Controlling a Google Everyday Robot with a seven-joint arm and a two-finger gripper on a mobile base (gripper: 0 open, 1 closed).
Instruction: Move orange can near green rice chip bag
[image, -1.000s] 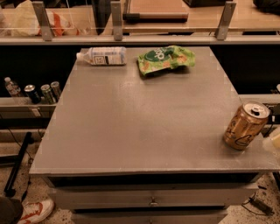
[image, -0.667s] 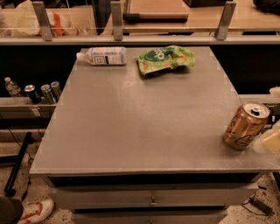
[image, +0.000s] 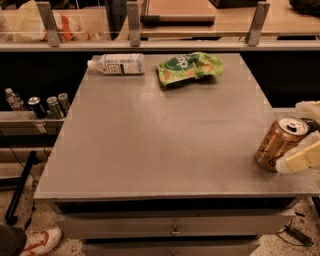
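Jaws at the counter's (image: 150, 150) right edge, toward the front, spread with one finger (image: 302, 158) nearer us and the other behind it. The orange can (image: 280, 144) stands upright at their tips, just left of the jaws. Far behind and left of the jaws, the green rice chip bag (image: 189, 68) lies near the counter's back edge. Further left, a bottle (image: 117, 64) lies on its side. Well left of the jaws, off the counter and lower, small cans (image: 49, 104) stand together.

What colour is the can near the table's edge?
The orange can is orange-gold with a silver top, camera view; the gripper is beside it.
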